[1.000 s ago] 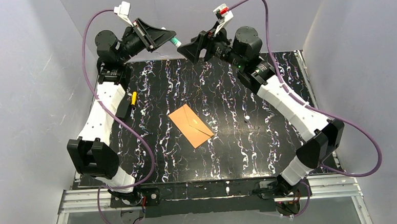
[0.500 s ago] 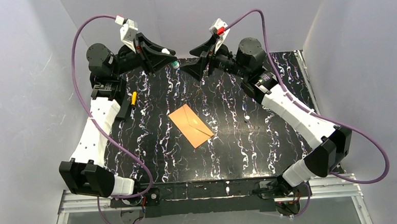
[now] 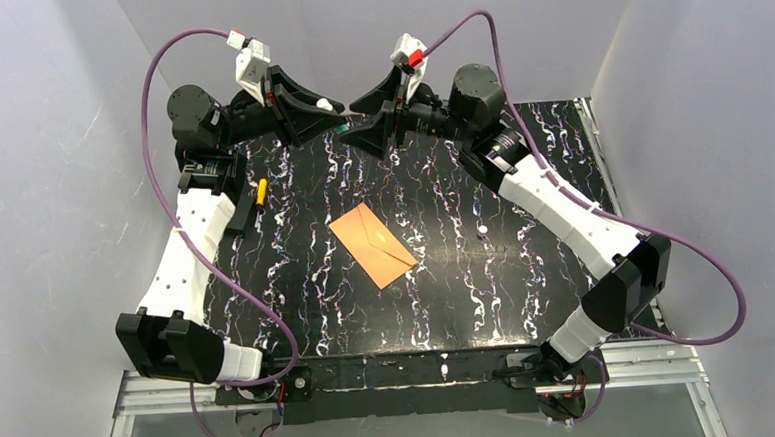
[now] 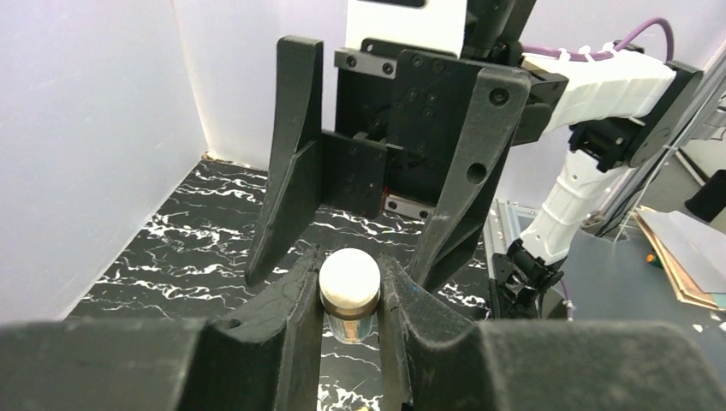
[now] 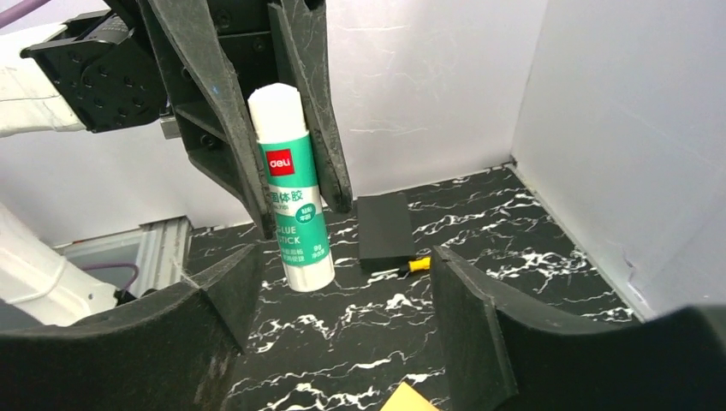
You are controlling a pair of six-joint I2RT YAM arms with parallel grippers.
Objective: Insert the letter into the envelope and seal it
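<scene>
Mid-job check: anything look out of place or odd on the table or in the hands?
Nothing spilled or damaged. The envelope lies flat but diagonal on the table. A small white bit sits loose to its right; I cannot tell what it is. The left hand grips a glue stick in mid-air, the open right hand facing it.

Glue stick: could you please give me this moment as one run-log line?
left gripper: shut on glue stick | right gripper: open, facing it | envelope: flat on table | letter: not visible
</scene>
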